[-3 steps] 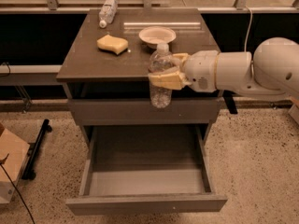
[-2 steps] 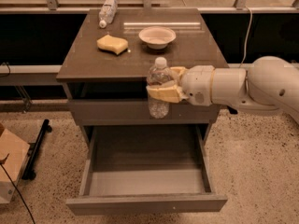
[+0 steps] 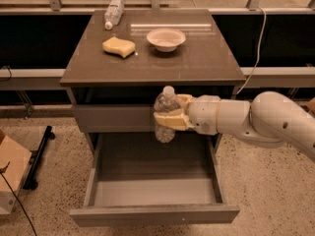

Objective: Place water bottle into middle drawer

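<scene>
My gripper (image 3: 170, 113) is shut on the water bottle (image 3: 165, 115), a clear ribbed bottle with a white cap, held upright by its middle. It hangs in front of the cabinet, below the tabletop edge and above the rear of the middle drawer (image 3: 153, 181). The drawer is pulled wide open, with a bare grey floor and sides. My white arm (image 3: 256, 119) reaches in from the right.
On the brown tabletop (image 3: 206, 58) lie a yellow sponge (image 3: 118, 46), a white bowl (image 3: 166, 38) and a second clear bottle (image 3: 113, 13) on its side at the back left. A shallower closed drawer front (image 3: 110, 118) sits above the open one. A cardboard box (image 3: 11, 173) stands at left on the floor.
My gripper has lowered the bottle from tabletop-edge height down in front of the cabinet, closer to the open drawer. The drawer and table items have not moved.
</scene>
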Robot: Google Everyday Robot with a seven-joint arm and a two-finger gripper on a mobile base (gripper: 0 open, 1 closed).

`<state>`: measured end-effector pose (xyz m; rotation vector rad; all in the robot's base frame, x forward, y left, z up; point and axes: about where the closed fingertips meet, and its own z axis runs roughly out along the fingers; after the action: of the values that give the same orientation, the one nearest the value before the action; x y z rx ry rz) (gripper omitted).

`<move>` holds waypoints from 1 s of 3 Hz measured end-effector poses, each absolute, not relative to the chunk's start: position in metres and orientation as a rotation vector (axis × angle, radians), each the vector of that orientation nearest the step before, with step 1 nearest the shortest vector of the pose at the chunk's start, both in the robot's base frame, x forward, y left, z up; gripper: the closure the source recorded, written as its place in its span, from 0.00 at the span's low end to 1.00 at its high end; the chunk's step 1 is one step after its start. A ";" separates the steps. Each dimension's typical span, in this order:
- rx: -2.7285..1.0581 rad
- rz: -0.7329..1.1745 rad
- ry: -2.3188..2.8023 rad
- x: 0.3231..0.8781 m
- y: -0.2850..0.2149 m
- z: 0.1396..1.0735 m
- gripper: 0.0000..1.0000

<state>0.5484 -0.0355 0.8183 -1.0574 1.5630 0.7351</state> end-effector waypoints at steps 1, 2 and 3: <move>-1.006 0.751 1.568 0.543 -0.040 0.784 1.00; -1.000 0.753 1.569 0.543 -0.041 0.779 1.00; -1.004 0.738 1.591 0.543 -0.038 0.771 1.00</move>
<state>0.5433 -0.0379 0.7712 -1.0039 1.5913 0.7382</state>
